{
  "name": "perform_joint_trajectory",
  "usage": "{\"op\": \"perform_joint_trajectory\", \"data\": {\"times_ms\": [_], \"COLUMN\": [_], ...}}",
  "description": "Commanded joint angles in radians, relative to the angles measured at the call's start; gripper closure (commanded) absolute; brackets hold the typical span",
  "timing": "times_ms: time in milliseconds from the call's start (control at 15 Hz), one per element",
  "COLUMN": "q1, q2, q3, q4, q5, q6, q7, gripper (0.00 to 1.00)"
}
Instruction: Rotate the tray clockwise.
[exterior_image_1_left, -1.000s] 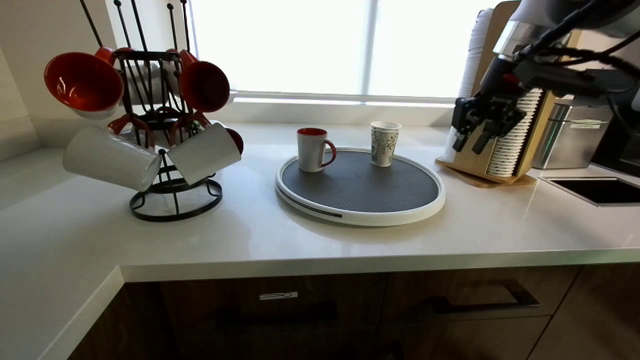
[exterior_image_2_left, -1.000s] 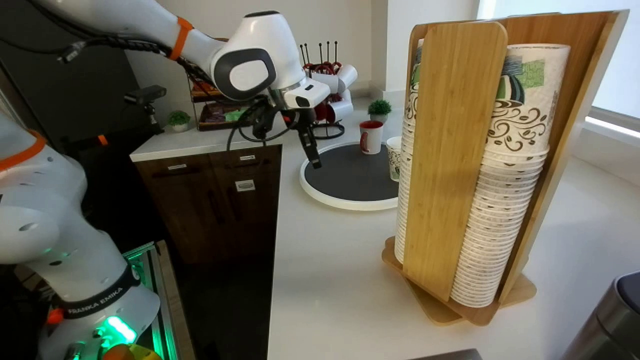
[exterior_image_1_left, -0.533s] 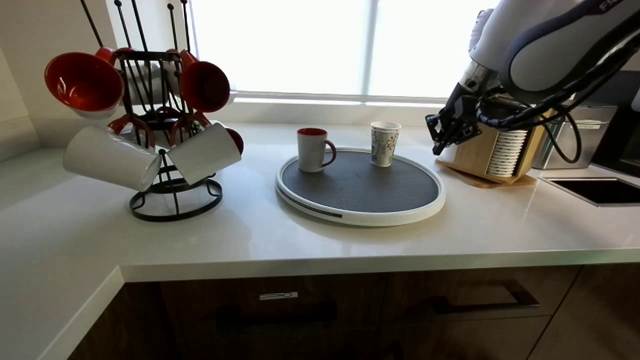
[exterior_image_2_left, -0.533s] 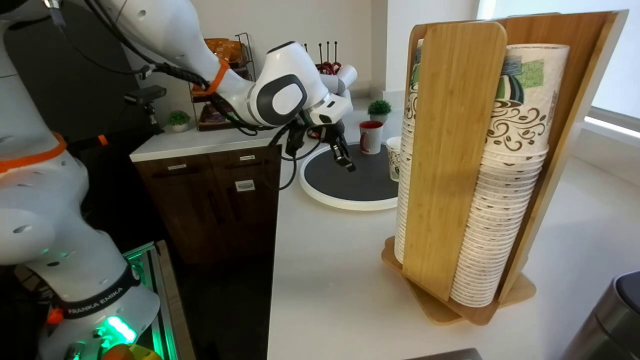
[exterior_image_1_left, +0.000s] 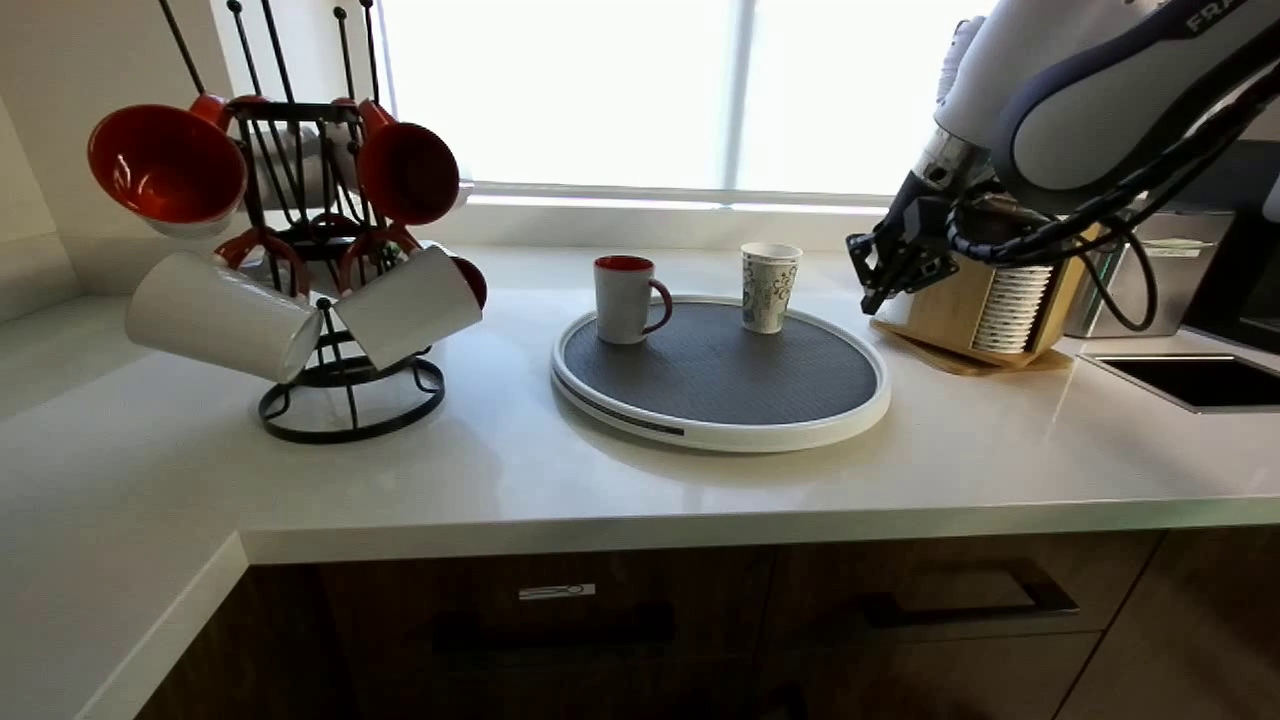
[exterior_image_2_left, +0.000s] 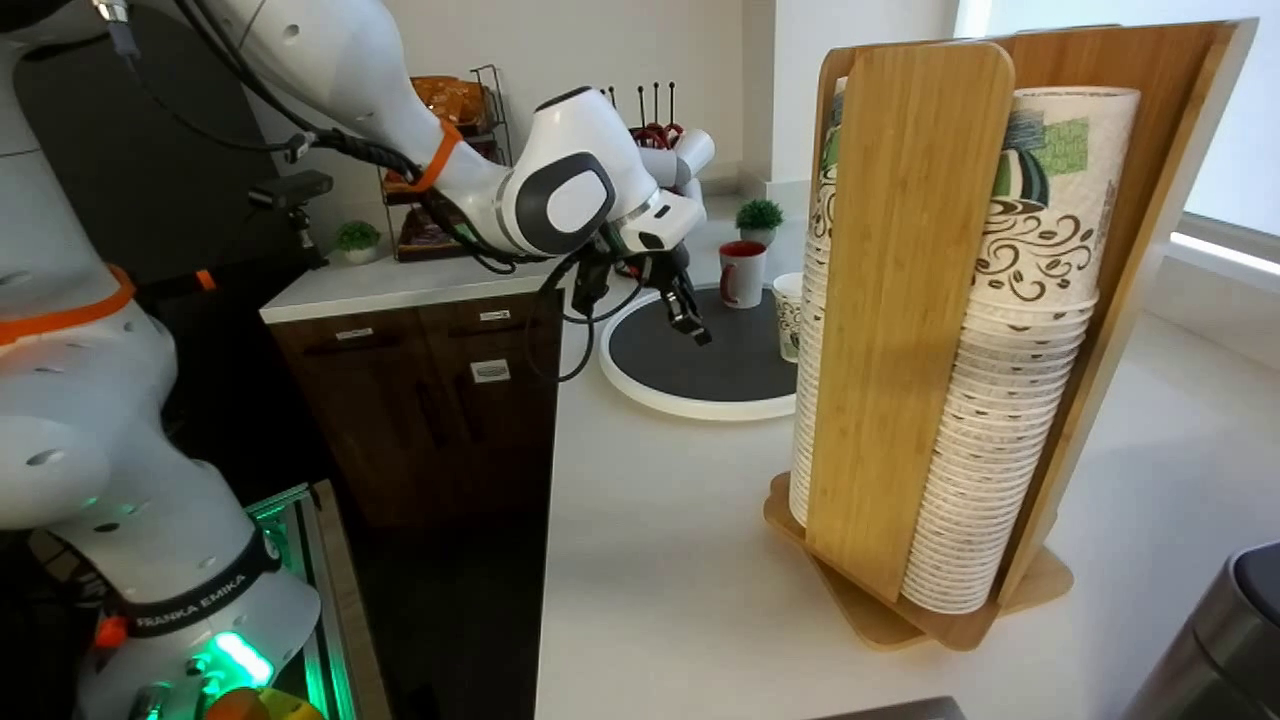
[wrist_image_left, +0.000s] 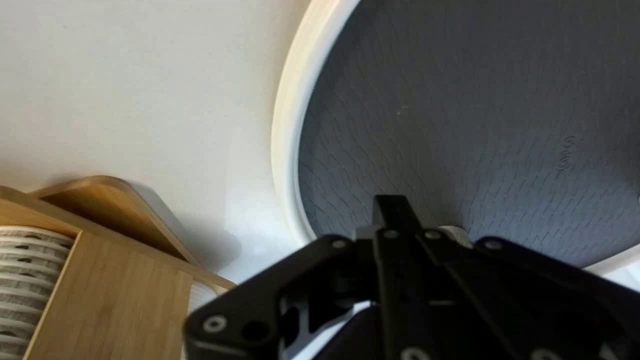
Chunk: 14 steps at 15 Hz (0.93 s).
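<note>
Tabletop (exterior_image_1_left: 500, 470): white, glossy, L-shaped; turns toward the near side at the left.
Room: bright window (exterior_image_1_left: 600, 100) on the far side, dark drawers (exterior_image_1_left: 930, 600) under the near edge, snack rack (exterior_image_2_left: 425, 235) on the left leg.
Tray (exterior_image_1_left: 740, 390): flat on the tabletop, between wire mug rack (exterior_image_1_left: 345, 375) at left and wooden cup holder (exterior_image_1_left: 940, 310) at right; dark grey face, raised white rim, dark strip (exterior_image_1_left: 620, 412) on the rim at near left.
On the tray: red-lined white mug (exterior_image_1_left: 622, 310), upright at far left, handle to the right; paper cup (exterior_image_1_left: 768, 290), upright, far side, right of the mug.
Jaws: clenched, tips together, by the tray's right side; clear above the rim.
Arm (exterior_image_2_left: 350, 85): reaches over the near edge from the right.
Near edge: strip of tabletop along the tray's whole width, then the drop to the drawers.
Left side: open tabletop across to the wire mug rack, well apart.
Right side: strip of tabletop, then the wooden cup holder; metal box (exterior_image_1_left: 1150, 275) and framed opening (exterior_image_1_left: 1195, 382) farther right.
Far side: tabletop runs behind the tray to the low wall (exterior_image_1_left: 680, 225) under the window.
</note>
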Motion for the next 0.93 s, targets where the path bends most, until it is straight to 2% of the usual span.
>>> {"op": "perform_joint_trajectory", "data": {"times_ms": [0, 200, 400, 667, 867], "q1": [0.01, 0.032, 0.07, 0.13, 0.149], "q2": [0.101, 0.166, 0.227, 0.289, 0.313], "q3": [-0.017, -0.057, -0.114, -0.189, -0.197], "q4": [0.032, 0.058, 0.096, 0.138, 0.15], "q5": [-0.075, -0.146, -0.185, -0.202, -0.178], "q6": [0.105, 0.198, 0.241, 0.253, 0.236], "q7": [0.102, 0.171, 0.242, 0.301, 0.307], "gripper": [1.0, 1.0, 1.0, 1.0, 1.0]}}
